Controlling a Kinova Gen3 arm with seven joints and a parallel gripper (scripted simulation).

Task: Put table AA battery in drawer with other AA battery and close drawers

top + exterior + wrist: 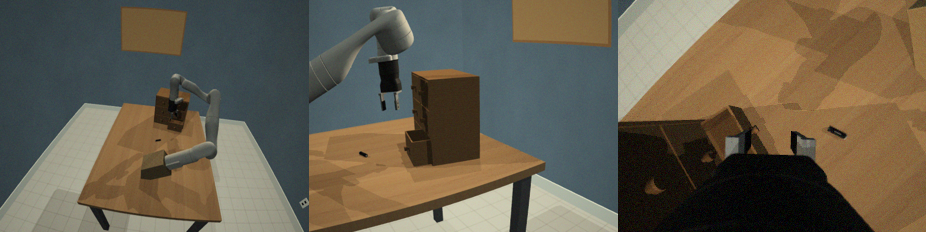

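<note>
The counter (112, 196) (371, 206) (858, 175) is inspected from its near edge towards its far edge, sides as in the top view. A brown block (156, 172) is found inward of the near edge, roughly midway between the side edges. The arm (212, 117) (356, 42) is carried by it, bent out over the right edge and back towards the far edge.

Beyond the block, the loose AA battery (158, 140) (363, 154) (837, 132) is noted lying on its side on the counter, about midway between the left and right edges, well apart from both. The lower right drawer (174, 128) (418, 152) (724, 131) is found pulled partly out towards the near edge; its full contents cannot be told.

The pincer (173, 116) (390, 109) (770, 139) is recorded as released, nothing grasped, fingers pointed down above the level of the open drawer.

The chest (162, 92) (456, 119) (643, 150) is seen upright near the far edge, closer to the far right corner than to the far left. Its other drawers appear pushed in. A framed board (152, 31) (558, 22) is mounted on the wall past the far edge.
</note>
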